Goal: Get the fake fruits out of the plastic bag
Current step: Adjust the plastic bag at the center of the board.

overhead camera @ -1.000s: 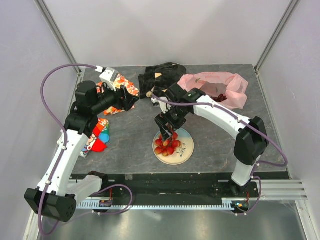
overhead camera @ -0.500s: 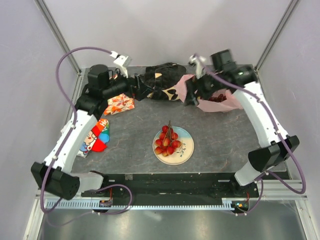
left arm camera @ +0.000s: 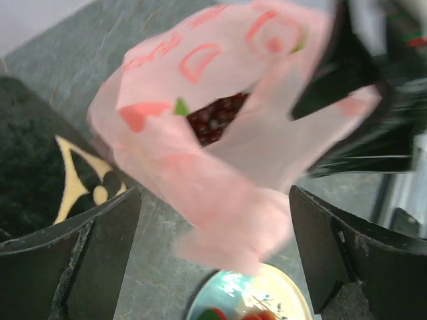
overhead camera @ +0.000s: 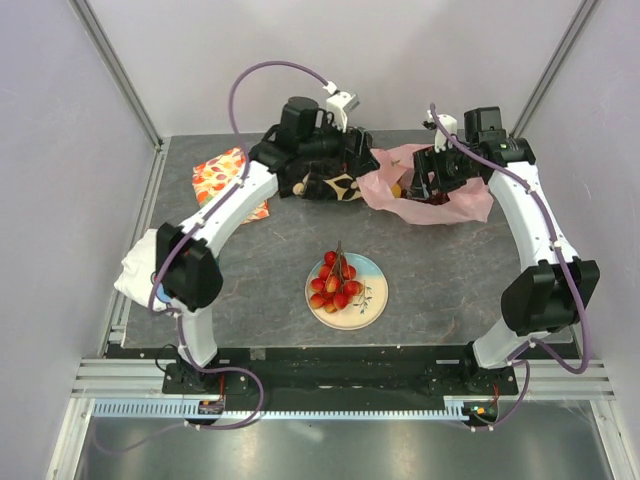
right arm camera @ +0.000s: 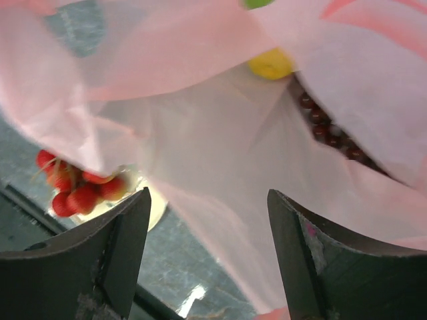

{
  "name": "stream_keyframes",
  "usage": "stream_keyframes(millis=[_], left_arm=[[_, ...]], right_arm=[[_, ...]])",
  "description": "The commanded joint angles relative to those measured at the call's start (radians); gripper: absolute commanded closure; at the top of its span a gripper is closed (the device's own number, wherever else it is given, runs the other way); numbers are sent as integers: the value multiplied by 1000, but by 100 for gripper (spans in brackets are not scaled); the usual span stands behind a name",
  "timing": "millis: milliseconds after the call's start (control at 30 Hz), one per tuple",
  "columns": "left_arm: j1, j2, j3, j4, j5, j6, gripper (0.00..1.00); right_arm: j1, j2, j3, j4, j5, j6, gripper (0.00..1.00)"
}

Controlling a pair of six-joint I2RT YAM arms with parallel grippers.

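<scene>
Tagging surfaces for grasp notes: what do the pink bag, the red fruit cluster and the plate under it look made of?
Pink bag: thin plastic film, translucent, with crinkled soft folds. Red fruit cluster: probably moulded plastic, going by the uniform glossy skins with bright highlights. Plate: smooth, pale and printed; it could be glazed ceramic or melamine, which the look leaves open.

Your overhead camera sits high behind the arm bases (overhead camera: 197, 372) and looks down over the whole table (overhead camera: 250, 290). Your left wrist camera looks out between its own fingers (left arm camera: 100, 260), close on the plastic bag (left arm camera: 220, 167) — the plate (left arm camera: 280, 301) just shows at the bottom edge. Your right wrist camera is nearer still, facing into the bag's mouth. All three views share the bag and the plate.
</scene>
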Motion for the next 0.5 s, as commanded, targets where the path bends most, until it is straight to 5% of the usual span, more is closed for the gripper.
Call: stream_keyframes(millis=[0,133,167,200,467], left_arm=[[-23,104,76,-24,-102,27,11],[-30,67,32,-41,-50,34,52],[-28,53,0,-41,-30,37,80],[-28,21,-17,-42,-12,35,93],[-73,-283,-363,27,113,122,98]], right_arm=[[-62,23,-5,111,84,-4,23],[-112,20,-48,95,144,-4,24],[-112,14,-66,94,193,-16,25],[-111,7,-116,92,227,-34,26],[-114,-182,-382,0,399,-257,27]])
